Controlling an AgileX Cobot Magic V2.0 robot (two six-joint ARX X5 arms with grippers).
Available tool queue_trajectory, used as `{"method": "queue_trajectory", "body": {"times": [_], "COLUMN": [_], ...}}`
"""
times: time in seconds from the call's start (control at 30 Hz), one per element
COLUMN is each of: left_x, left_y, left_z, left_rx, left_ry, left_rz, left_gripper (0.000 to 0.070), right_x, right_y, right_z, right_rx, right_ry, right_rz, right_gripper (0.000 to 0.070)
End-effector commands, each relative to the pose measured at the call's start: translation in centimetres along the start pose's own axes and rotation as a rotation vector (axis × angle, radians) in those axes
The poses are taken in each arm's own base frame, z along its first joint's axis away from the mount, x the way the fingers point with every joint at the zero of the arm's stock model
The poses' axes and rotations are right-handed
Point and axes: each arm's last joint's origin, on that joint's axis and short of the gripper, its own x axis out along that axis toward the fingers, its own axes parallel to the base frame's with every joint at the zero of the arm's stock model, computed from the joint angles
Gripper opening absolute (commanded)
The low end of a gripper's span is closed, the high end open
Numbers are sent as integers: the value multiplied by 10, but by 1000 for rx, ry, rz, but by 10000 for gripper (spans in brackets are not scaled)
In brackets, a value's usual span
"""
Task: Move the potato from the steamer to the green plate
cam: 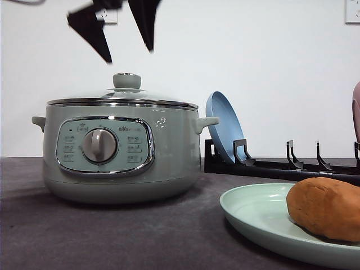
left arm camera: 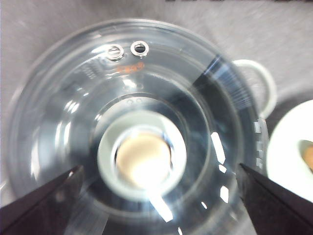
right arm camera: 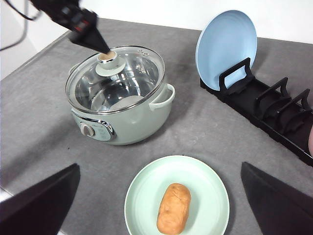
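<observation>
The potato (cam: pixel 326 208) (right arm camera: pixel 173 208) lies on the green plate (cam: pixel 253 208) (right arm camera: pixel 146 196) at the front right of the table. The steamer (cam: pixel 169 152) (right arm camera: pixel 142 115) stands to the left with its glass lid (left arm camera: pixel 63 112) on. My left gripper (cam: pixel 129 55) (left arm camera: pixel 159 169) hangs open just above the lid knob (cam: pixel 126 80) (left arm camera: pixel 142 159), holding nothing. From high over the table's front, my right gripper (right arm camera: pixel 159 166) looks down on the plate; it is open and empty.
A blue plate (cam: pixel 222 124) (right arm camera: pixel 227 46) stands upright in a black dish rack (cam: pixel 281 166) (right arm camera: pixel 274 107) behind and to the right of the steamer. Grey table surface runs between steamer, rack and green plate.
</observation>
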Motion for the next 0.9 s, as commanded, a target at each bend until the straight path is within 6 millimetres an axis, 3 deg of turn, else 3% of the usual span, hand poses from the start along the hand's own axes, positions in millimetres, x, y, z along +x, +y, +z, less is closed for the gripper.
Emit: {"method": "queue_trajectory", "body": {"times": [0.0, 0.3, 0.5, 0.63, 0.87], "left_x": [-19, -101, -145, -160, -162], "left_y": [-3, -11, -15, -16, -17], "left_z": [-1, -36, -67, -94, -153], "left_rx": [3, 4, 31, 56, 65], "left_ry": [-47, -189, -286, -330, -427], "left_rz": [-3, -6, -4, 0, 2], "left_gripper": [648, 635, 635, 636, 636], "right_x": [-2, -2, -2, -2, -2], "right_y": [1, 1, 1, 1, 1], "right_z": [3, 4, 4, 4, 4], "right_rx": [8, 8, 8, 7, 7], "right_ry": [-16, -17, -16, -17, -16], "right_rz": [5, 5, 5, 5, 8], "right_gripper": [665, 665, 665, 665, 665]}}
